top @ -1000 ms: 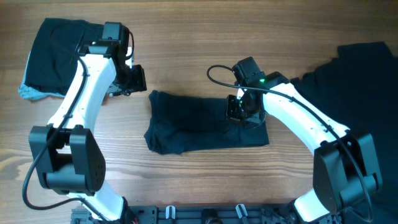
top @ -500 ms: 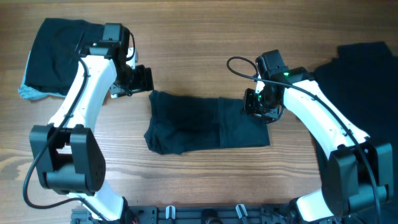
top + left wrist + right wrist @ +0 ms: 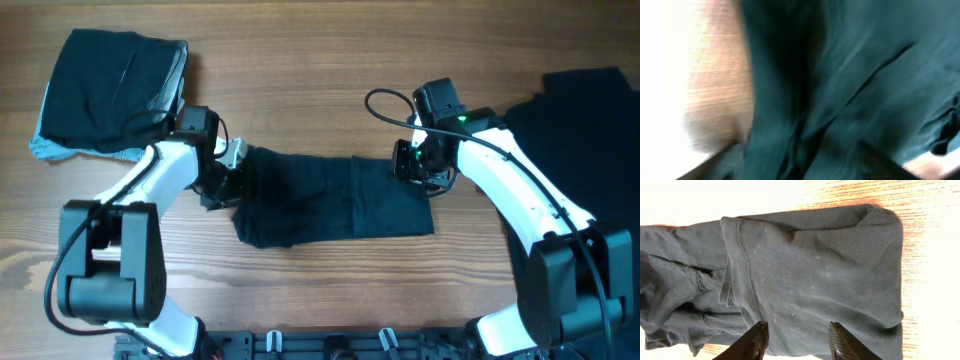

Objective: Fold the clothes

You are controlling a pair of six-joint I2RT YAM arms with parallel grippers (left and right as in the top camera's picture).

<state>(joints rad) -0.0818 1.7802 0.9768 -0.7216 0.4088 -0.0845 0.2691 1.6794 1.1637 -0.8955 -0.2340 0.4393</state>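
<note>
Our left gripper (image 3: pixel 228 172) has swung from the folded pile (image 3: pixel 110 85) in the far left corner to the left end of the dark shirt (image 3: pixel 330 205). It is open. The dark shirt lies in the middle of the table (image 3: pixel 320 60), its long way pointing at the left and right edges. Our right gripper (image 3: pixel 413 172) hangs open over its right end.

The left wrist view is smeared with blur: the dark T-shirt (image 3: pixel 850 75) fills it as streaks, and the fingers at its bottom edge are only vague shapes. From overhead, the left gripper (image 3: pixel 228 168) covers the shirt's left end, and its fingers are apart. The picture's bottom edge cuts off the fingers of the right gripper (image 3: pixel 797 326). The pale grey-blue garment (image 3: pixel 42 148) shows only a sliver under the black stack (image 3: pixel 110 80). The dark clothes (image 3: pixel 590 110) at right run off the edge.
</note>
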